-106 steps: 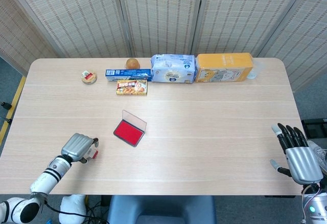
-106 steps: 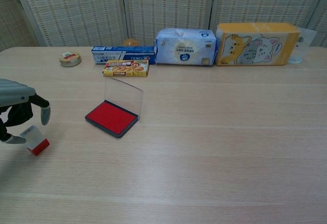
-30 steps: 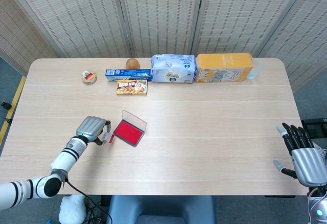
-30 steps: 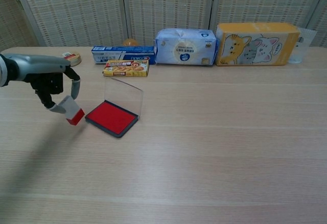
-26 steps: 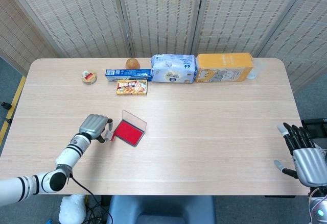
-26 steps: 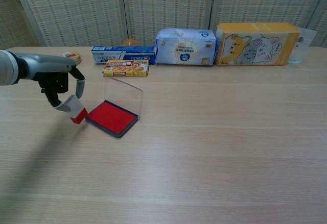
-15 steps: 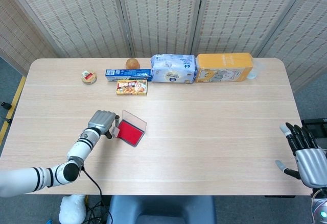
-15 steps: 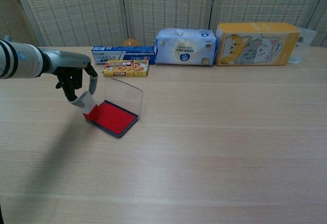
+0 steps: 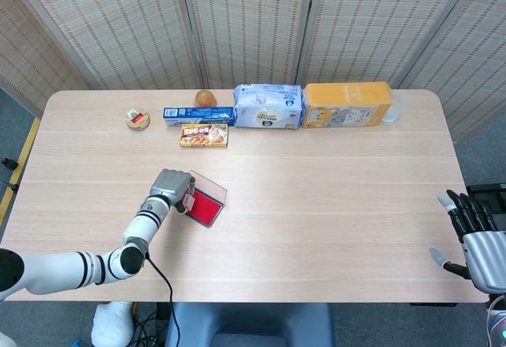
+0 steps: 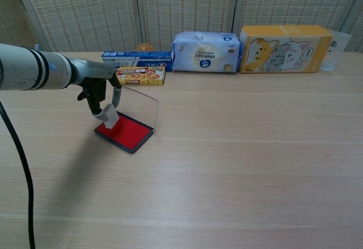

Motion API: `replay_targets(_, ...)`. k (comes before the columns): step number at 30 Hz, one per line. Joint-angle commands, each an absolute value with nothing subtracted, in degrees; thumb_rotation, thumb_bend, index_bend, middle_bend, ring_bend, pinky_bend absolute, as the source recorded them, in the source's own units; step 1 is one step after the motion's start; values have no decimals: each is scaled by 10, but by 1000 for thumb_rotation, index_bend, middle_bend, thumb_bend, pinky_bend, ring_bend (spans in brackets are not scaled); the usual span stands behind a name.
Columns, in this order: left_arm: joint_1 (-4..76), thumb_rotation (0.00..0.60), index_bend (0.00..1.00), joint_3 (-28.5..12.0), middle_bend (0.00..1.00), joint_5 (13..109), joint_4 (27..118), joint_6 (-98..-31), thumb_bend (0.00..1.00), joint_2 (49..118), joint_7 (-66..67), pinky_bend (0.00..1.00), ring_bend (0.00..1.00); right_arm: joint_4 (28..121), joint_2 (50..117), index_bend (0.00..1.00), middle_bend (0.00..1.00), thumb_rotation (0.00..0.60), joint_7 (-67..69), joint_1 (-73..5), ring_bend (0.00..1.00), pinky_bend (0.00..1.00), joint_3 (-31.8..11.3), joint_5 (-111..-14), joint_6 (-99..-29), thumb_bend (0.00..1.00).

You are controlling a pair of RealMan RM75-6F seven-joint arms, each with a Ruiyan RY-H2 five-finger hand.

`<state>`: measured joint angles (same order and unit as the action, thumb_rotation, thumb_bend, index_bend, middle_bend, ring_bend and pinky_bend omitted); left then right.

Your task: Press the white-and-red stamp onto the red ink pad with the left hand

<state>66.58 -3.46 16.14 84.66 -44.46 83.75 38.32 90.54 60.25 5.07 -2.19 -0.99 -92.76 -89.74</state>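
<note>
I have the left hand (image 10: 101, 93) left of centre in the chest view, pinching the small white-and-red block stamp (image 10: 109, 116) between its fingertips, tilted, red end down. That red end sits at the left corner of the red ink pad in its dark tray (image 10: 126, 132); I cannot tell whether it is touching the ink or just above it. The pad's clear hinged lid (image 10: 138, 106) stands upright along the tray's far edge. In the head view the same hand (image 9: 173, 186) covers most of the stamp at centre left, right against the pad (image 9: 207, 205).

My right hand (image 9: 479, 239) is at the lower right edge of the head view, off the light wooden table (image 9: 332, 205), fingers spread and holding nothing.

Along the top of the table I see a round tin (image 9: 137, 118), a blue box (image 9: 199, 114), a yellow snack box (image 9: 204, 135), a white-blue tissue pack (image 9: 268, 106) and an orange cat-print box (image 9: 348, 104)
</note>
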Motion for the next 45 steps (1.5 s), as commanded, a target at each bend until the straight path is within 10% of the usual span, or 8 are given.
replay_targets(1, 668, 600, 751, -34, 1000, 161, 842, -442, 583, 842, 380, 710, 840, 905, 603, 0, 12, 600, 50, -22, 26, 0, -10, -928, -897, 202)
replay_targets(23, 669, 600, 752, -22, 1000, 168, 816, -430, 583, 868, 354, 710, 840, 904, 604, 0, 12, 600, 49, -19, 26, 0, -11, -932, -904, 202)
replay_targets(45, 634, 600, 746, -14, 1000, 209, 1024, -520, 582, 735, 331, 709, 828, 909, 609, 0, 6, 600, 27, -24, 26, 0, -14, -921, -888, 202)
